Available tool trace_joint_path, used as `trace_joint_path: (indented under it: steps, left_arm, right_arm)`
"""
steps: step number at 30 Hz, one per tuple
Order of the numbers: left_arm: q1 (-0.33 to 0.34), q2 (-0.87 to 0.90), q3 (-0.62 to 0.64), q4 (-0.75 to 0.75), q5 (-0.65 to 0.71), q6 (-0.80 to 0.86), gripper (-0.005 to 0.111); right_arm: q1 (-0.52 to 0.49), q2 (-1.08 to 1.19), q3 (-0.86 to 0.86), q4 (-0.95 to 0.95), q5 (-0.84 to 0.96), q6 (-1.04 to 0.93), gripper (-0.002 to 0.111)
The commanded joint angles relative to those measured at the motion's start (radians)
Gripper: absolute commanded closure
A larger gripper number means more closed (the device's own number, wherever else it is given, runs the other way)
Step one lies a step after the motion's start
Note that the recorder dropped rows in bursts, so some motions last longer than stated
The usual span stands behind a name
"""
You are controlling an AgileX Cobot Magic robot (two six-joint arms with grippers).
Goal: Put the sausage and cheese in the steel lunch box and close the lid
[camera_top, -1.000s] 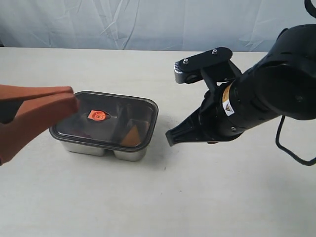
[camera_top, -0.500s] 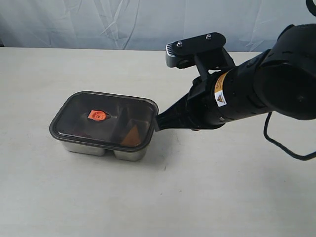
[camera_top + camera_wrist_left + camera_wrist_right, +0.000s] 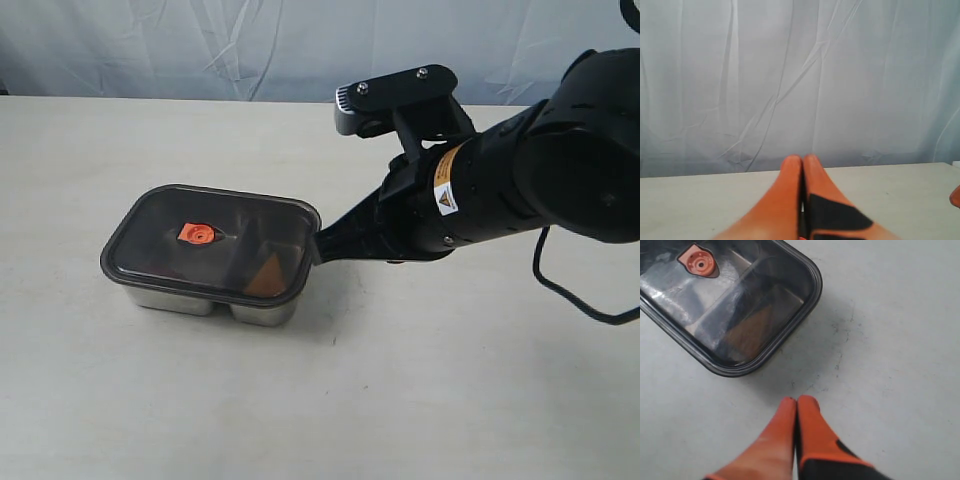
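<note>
The steel lunch box [image 3: 178,298] stands on the table left of centre with the dark lid [image 3: 250,218] [image 3: 790,275] lying flat on it, orange valve [image 3: 198,234] [image 3: 699,262] on top. Through the lid the orange cheese [image 3: 268,272] [image 3: 747,330] shows in the smaller compartment. The sausage cannot be made out under the dark lid. My right gripper [image 3: 320,247] [image 3: 797,401] is shut and empty, its tips just off the box's right corner. My left gripper [image 3: 802,160] is shut on nothing, points at the backdrop, and is outside the exterior view.
A pale table [image 3: 400,400] runs in all directions around the box. A wrinkled grey-white backdrop [image 3: 250,40] closes off the far edge. The bulky right arm [image 3: 520,180] hangs over the table's right half.
The left gripper has drawn back from the lid and left the exterior view. The right arm swung left, bringing its shut tips up to the box's right corner, then held still.
</note>
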Motion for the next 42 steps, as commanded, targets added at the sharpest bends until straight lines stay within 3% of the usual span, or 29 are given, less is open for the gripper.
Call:
trace_joint_path:
  steps: [1, 13, 18, 21, 25, 32, 35, 38, 41, 42]
  left_arm:
    - [0.017, -0.008, 0.005, 0.016, -0.051, -0.011, 0.107]
    - [0.019, -0.008, 0.005, 0.018, -0.075, -0.007, 0.107]
    - [0.019, -0.008, 0.005, 0.093, -0.026, 0.069, 0.107]
    - [0.028, -0.008, 0.004, 0.238, 0.011, 0.008, 0.107]
    - [0.055, -0.008, -0.052, 0.442, 0.020, -0.197, 0.107]
    - [0.056, -0.008, -0.065, 0.344, 0.134, -0.263, 0.107]
    - [0.056, -0.008, -0.065, 0.139, 0.197, -0.133, 0.107]
    - [0.056, -0.008, -0.065, -0.452, 0.270, 0.433, 0.107]
    - [0.056, -0.008, -0.065, -1.124, 0.299, 1.148, 0.107]
    - [0.056, -0.008, -0.065, -1.265, 0.301, 1.312, 0.107]
  right_arm:
    - [-0.001, -0.009, 0.005, 0.000, -0.008, 0.002, 0.108]
    - [-0.001, -0.009, 0.005, 0.000, -0.008, 0.002, 0.108]
    - [-0.001, -0.009, 0.005, 0.000, -0.008, 0.002, 0.108]
    - [-0.001, -0.026, 0.005, 0.000, -0.008, 0.002, 0.108]
    - [-0.001, -0.163, 0.013, 0.023, -0.008, 0.002, 0.108]
    - [-0.045, -0.532, 0.040, -0.037, -0.004, -0.015, 0.108]
    - [-0.149, -0.687, 0.128, -0.025, -0.018, 0.005, 0.108]
    - [-0.285, -0.828, 0.274, 0.015, -0.095, 0.021, 0.108]
    - [-0.432, -0.956, 0.432, 0.023, -0.212, 0.021, 0.108]
    - [-0.479, -0.998, 0.489, 0.027, -0.245, 0.021, 0.108]
